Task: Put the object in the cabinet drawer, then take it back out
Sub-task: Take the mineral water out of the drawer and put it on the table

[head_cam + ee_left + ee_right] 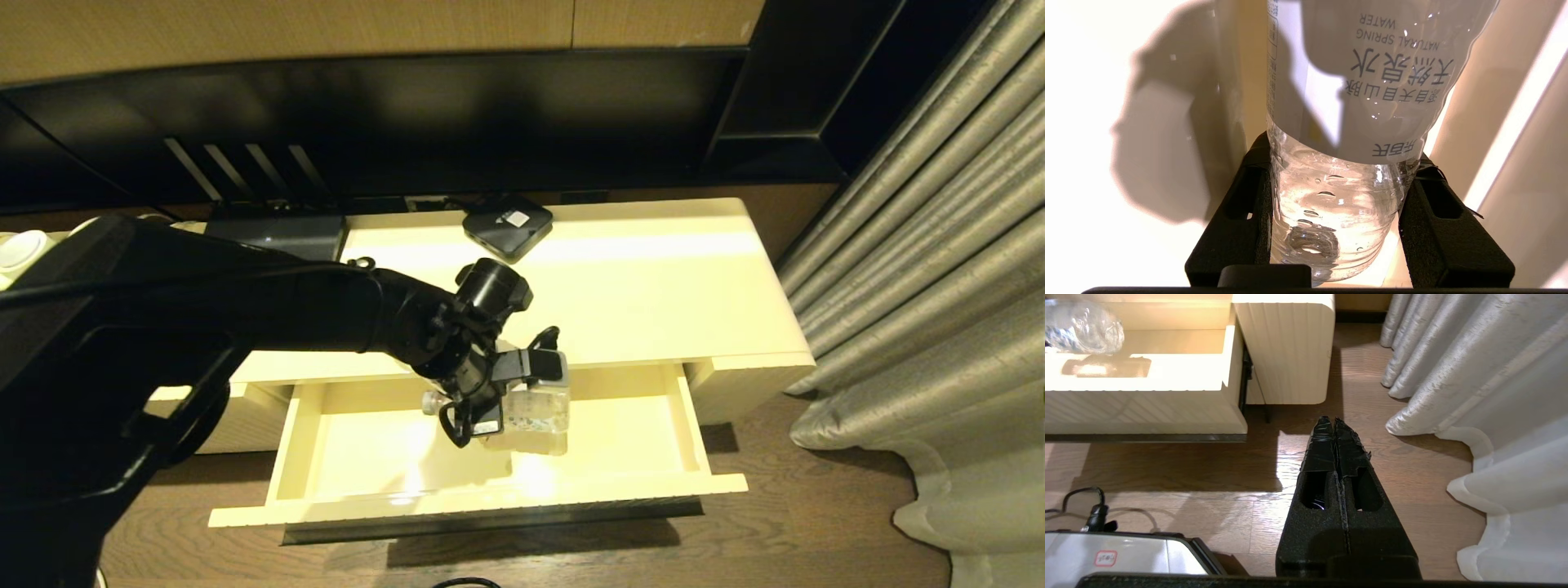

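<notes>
The object, a small clear water bottle (537,418) with a white label, lies on its side in the air over the open cabinet drawer (490,505). Its pale cap points left. My left gripper (522,397) reaches in from the left and is shut on the bottle (1339,122) near its clear end, with a black pad pressed on each side. From the right wrist view the bottle (1081,330) hangs a little above the drawer's floor, behind the ribbed front (1143,404), and casts a shadow there. My right gripper (1334,421) is parked low over the wooden floor, shut and empty.
A black square box (508,226) sits at the back of the cream cabinet top (653,278). A dark screen (408,122) hangs above. Grey curtains (939,286) stand to the right. The robot's base with a cable (1098,522) is on the floor near the drawer front.
</notes>
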Controlling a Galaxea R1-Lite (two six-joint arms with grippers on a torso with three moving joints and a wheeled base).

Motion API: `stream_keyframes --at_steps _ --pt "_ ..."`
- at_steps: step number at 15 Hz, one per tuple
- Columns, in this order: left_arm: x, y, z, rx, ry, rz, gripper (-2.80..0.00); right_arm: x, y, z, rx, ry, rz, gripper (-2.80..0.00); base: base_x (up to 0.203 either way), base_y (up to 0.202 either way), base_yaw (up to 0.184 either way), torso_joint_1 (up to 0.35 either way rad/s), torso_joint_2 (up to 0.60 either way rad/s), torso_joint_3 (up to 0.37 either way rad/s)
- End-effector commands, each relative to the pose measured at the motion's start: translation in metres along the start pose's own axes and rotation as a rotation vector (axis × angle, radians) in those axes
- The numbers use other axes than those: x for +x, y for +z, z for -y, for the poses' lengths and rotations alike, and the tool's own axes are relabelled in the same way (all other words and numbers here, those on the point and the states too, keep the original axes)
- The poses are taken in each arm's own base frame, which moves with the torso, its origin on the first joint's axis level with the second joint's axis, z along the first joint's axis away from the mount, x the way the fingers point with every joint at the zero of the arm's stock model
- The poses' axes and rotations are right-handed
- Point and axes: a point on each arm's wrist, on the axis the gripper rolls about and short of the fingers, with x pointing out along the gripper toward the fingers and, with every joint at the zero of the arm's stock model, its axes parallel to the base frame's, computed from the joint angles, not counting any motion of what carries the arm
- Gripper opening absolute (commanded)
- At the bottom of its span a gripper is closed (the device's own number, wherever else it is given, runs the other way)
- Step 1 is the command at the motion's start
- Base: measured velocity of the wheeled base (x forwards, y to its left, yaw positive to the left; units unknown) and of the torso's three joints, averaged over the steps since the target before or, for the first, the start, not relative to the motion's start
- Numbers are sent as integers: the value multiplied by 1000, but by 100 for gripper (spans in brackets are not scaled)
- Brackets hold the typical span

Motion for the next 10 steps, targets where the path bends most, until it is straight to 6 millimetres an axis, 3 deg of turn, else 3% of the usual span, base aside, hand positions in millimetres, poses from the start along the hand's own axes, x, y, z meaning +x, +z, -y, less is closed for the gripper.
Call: stream_keyframes --at_steps 1,7,10 --pt "-32 -3 -4 -1 46 27 -280 0 0 0 0 1 -1 -280 0 0 0 0 0 0" --pt "-58 -8 0 6 81 22 -280 0 0 0 0 1 -1 -280 0 0 0 0 0 0" --pt "-88 -13 4 4 131 32 -280 0 0 0 0 1 -1 -280 0 0 0 0 0 0"
